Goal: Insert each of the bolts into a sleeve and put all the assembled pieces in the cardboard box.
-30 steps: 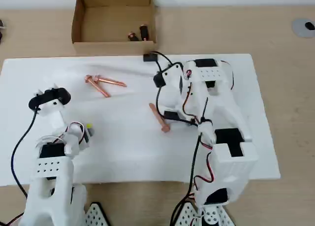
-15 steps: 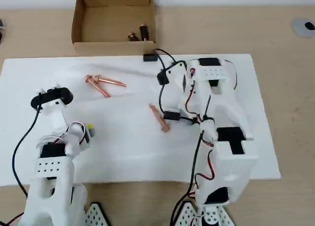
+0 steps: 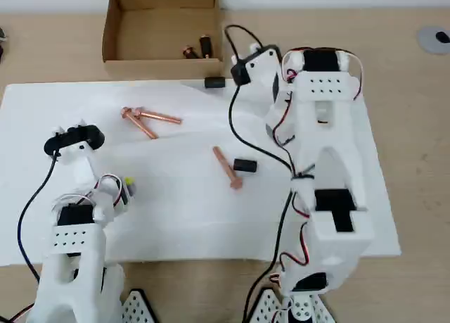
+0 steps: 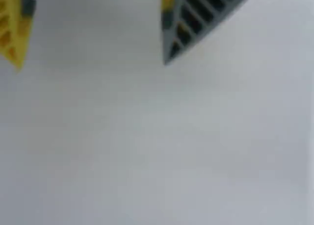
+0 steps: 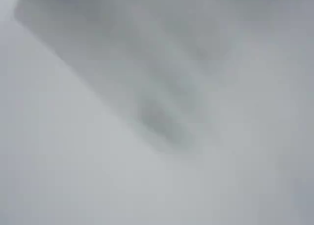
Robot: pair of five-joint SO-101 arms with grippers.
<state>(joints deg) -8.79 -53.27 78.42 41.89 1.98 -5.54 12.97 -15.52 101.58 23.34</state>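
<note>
Bolts of this kind look stiff, smooth and light, likely to roll, so they are best pinched across mid-shank. One bolt (image 3: pixel 226 167) lies on the white sheet (image 3: pixel 176 210) in the middle of the desk (image 3: pixel 408 48), with a small black sleeve (image 3: pixel 245 165) just beside it. Two more bolts (image 3: pixel 149 119) cross nearer the box (image 3: pixel 109 34) at the far edge. The left pincer (image 4: pixel 93 58) is released over bare sheet. For the right arm (image 3: pixel 323 119), I cannot tell its grip.

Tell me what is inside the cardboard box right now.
A copper-tipped piece and a darker piece lie side by side in the cardboard box, by its near wall's right end. Too small to tell if assembled. That wall covers the floor strip just behind it.
</note>
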